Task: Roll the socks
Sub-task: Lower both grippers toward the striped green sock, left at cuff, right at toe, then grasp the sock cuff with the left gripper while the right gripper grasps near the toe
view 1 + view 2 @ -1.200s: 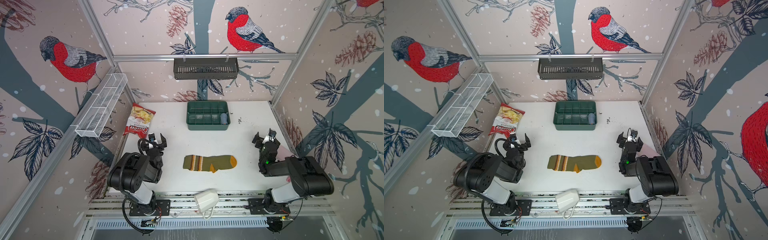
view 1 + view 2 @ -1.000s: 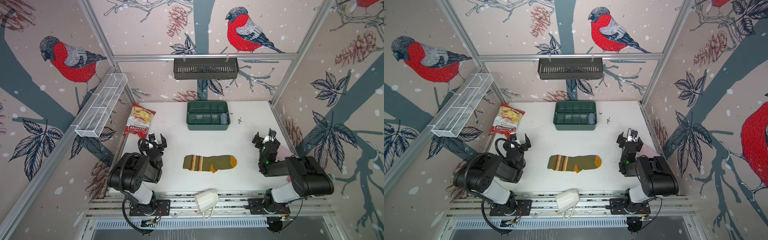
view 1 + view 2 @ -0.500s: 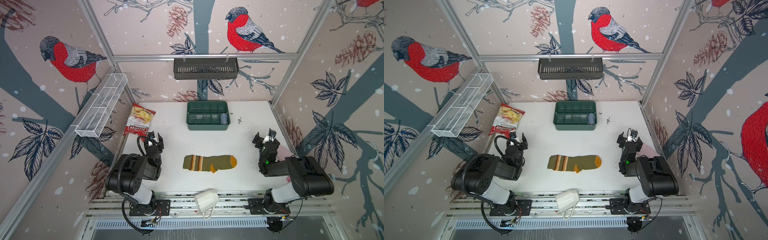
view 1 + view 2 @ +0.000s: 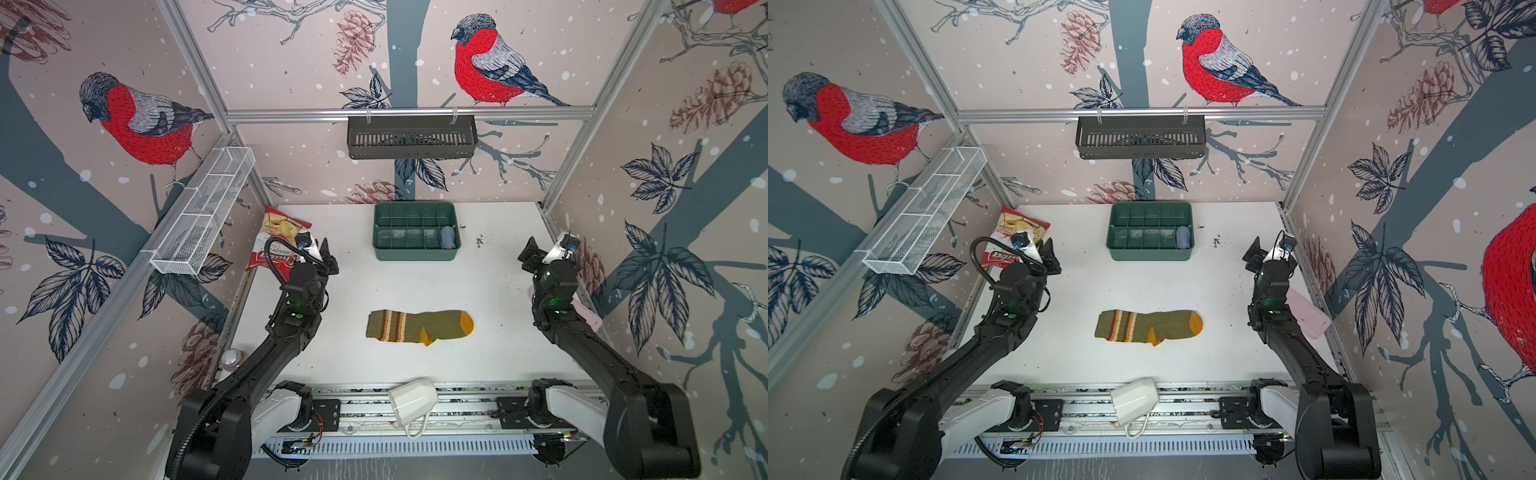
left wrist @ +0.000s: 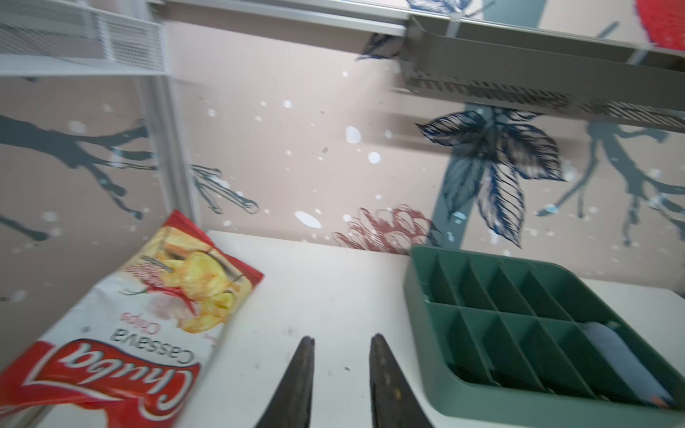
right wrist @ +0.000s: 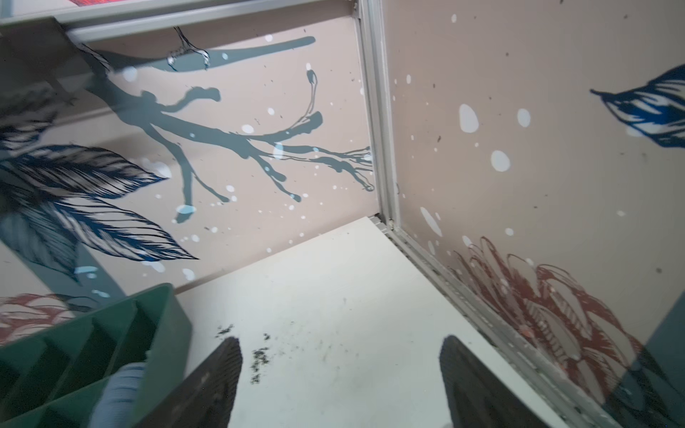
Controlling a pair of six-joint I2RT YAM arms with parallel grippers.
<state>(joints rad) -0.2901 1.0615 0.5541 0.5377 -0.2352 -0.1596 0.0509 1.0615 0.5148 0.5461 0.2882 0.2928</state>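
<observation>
The socks (image 4: 419,327) (image 4: 1148,326) lie flat in the middle of the white table in both top views, olive-green, striped cuff to the left, mustard toe to the right. They look like one flat shape. My left gripper (image 4: 328,253) (image 4: 1050,254) hovers to their far left, pointing at the back wall. In the left wrist view its fingers (image 5: 343,339) stand a narrow gap apart with bare table between them. My right gripper (image 4: 540,255) (image 4: 1262,253) is off to the right and open wide (image 6: 341,341) over bare table. Neither wrist view shows the socks.
A green divided tray (image 4: 415,254) at the back holds a blue-grey sock roll (image 4: 447,236). A chips bag (image 4: 272,249) lies beside my left gripper. A white mug (image 4: 413,401) lies on the front rail. A pink item (image 4: 1308,318) rests at the right edge. Baskets hang on two walls.
The left gripper's jaws have come much closer together and that arm has moved well upward. The right jaws have narrowed slightly. The socks have not moved.
</observation>
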